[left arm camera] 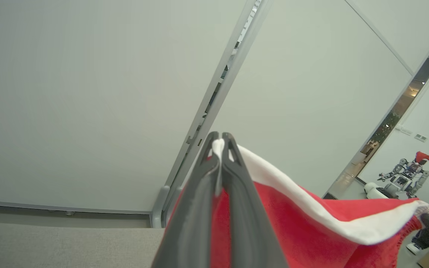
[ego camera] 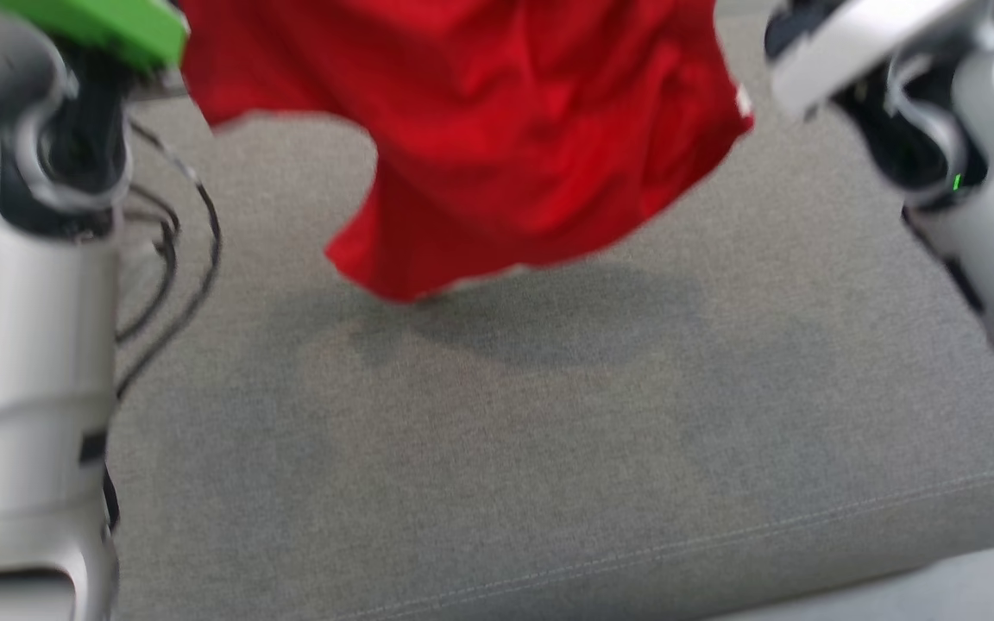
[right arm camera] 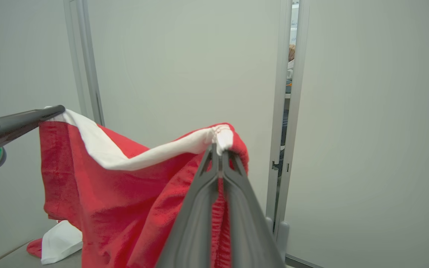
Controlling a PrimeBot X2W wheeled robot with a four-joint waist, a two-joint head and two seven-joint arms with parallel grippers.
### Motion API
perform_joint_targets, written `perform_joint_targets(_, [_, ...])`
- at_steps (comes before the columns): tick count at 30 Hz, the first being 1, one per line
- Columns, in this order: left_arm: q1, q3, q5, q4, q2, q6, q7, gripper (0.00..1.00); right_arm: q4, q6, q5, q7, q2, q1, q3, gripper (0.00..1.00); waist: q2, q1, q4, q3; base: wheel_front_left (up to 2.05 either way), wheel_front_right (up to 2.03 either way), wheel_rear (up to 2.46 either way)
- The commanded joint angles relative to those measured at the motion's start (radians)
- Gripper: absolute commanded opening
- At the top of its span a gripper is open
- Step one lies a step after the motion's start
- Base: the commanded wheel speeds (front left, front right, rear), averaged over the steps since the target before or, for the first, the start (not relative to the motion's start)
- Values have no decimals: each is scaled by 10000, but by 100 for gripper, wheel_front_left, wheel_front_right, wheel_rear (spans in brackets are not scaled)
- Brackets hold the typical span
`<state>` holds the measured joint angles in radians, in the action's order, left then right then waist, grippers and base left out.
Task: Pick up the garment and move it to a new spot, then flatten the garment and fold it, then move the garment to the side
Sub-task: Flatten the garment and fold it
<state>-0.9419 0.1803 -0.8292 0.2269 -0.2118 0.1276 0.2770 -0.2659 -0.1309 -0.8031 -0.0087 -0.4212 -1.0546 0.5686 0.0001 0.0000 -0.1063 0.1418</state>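
Two pinch grips hold the garment up. My left gripper has its fingers pressed together on one end of the white band, and my right gripper is clamped on the same band at the other end. Between them the red cloth hangs above the grey cushion, with its shadow beneath it. The head view is blurred, so I cannot tell whether the lowest corner touches.

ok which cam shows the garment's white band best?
Right wrist view: the white band sags in full between the left gripper and right gripper, both shut on it. Left wrist view shows it foreshortened. Head view shows the blurred red garment hanging over the grey surface.
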Motion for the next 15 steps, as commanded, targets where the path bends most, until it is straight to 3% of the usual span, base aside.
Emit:
perform_joint_targets(1, [-634, -53, 204, 279, -17, 33, -256, 0, -332, 3, 165, -69, 104, -641, 9, 0, -1, 0, 51, 1132, 0, 0, 0])
perform_joint_targets(8, [-3646, -165, 848, 2015, 543, -481, -2447, 0, -2742, 3, 1200, -1575, 708, -3929, -91, 0, -1, 0, 476, 2717, 0, 0, 0])
perform_joint_targets(12, [-4232, -163, 747, 2759, 995, -1000, -3562, 0, -3730, 3, 1733, -2328, 729, -4620, 130, 0, -1, 0, 866, 3402, 0, 0, 0])
perform_joint_targets(15, [-3714, 132, 697, 3174, 1205, -1553, -4002, 0, -4185, 3, 1514, -2490, 732, -4151, 516, 0, -1, 0, 1042, 3717, 0, 0, 0])
